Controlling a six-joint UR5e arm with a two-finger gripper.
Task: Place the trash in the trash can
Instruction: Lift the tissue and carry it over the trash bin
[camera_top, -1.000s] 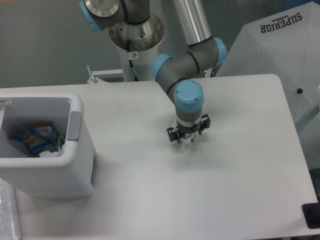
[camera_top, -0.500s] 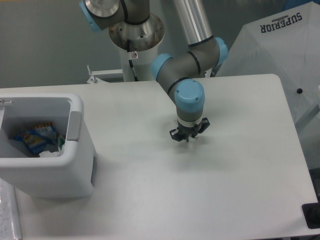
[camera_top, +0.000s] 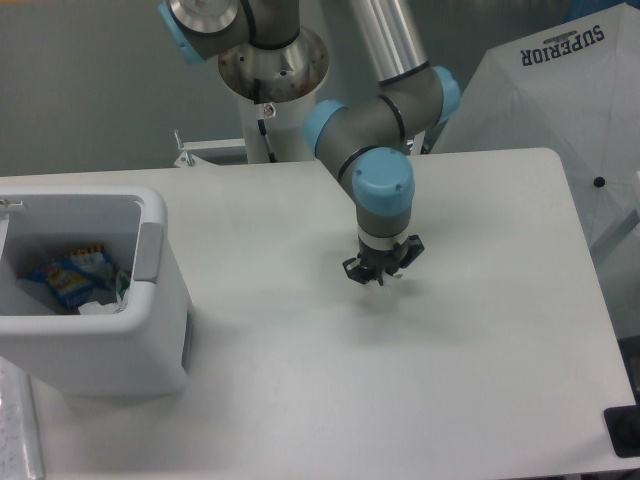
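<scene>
My gripper (camera_top: 381, 274) points straight down over the middle of the white table (camera_top: 300, 360), a little right of centre. Its fingers are drawn together on the trash, a tiny white scrap almost wholly hidden between them. The trash can (camera_top: 150, 215), a big white boxy bin with a grey strip on its right side, stands at the table's left edge, well to the left of the gripper. Inside it lie another crumpled white scrap (camera_top: 97, 308) and a blue-and-yellow snack packet (camera_top: 65, 280).
A white "SUPERIOR" umbrella (camera_top: 565, 95) leans past the table's far right corner. The arm's base column (camera_top: 270, 75) rises behind the table's back edge. A small black object (camera_top: 622, 432) sits off the front right corner.
The fingers, open around a small white scrap with a green mark a second ago, have shut on it. The gripper has since shifted slightly right.
</scene>
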